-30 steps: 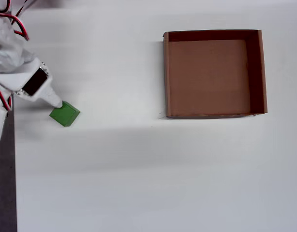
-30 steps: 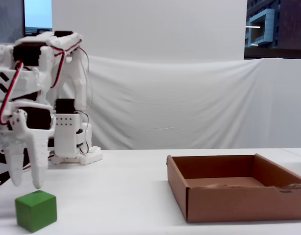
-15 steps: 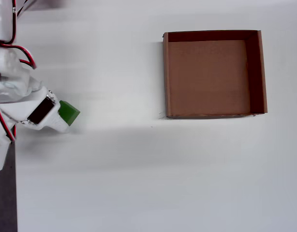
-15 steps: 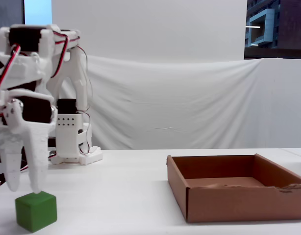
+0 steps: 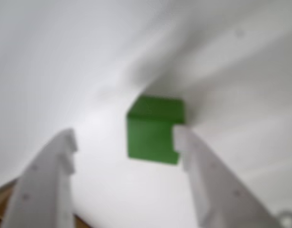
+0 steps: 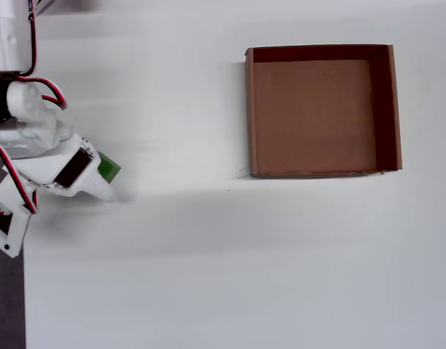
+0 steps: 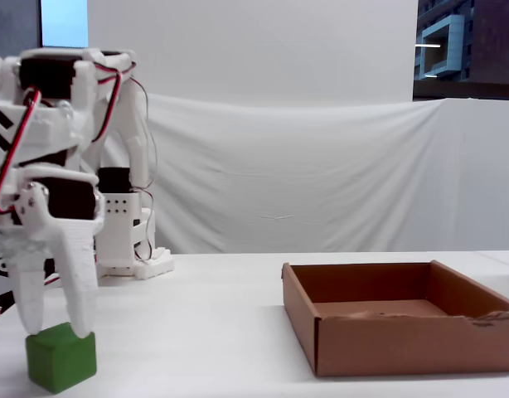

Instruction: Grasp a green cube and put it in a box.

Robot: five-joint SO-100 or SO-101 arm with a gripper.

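The green cube (image 5: pixel 150 135) lies on the white table just beyond my fingertips, close against the right finger (image 5: pixel 203 171). My gripper (image 5: pixel 123 137) is open and holds nothing. In the overhead view the cube (image 6: pixel 110 169) peeks out from under the gripper (image 6: pixel 99 183) at the far left. In the fixed view the gripper (image 7: pixel 59 330) hangs straight down, its tips at the top of the cube (image 7: pixel 62 365). The brown cardboard box (image 6: pixel 386 109) sits empty at the upper right of the overhead view, far from the cube. It stands at the right in the fixed view (image 7: pixel 404 340).
The arm's base (image 7: pixel 126 240) stands behind the gripper at the left. The table's left edge (image 6: pixel 24 291) runs close to the gripper, with dark floor beyond. A white cloth backdrop (image 7: pixel 321 166) hangs behind the table.
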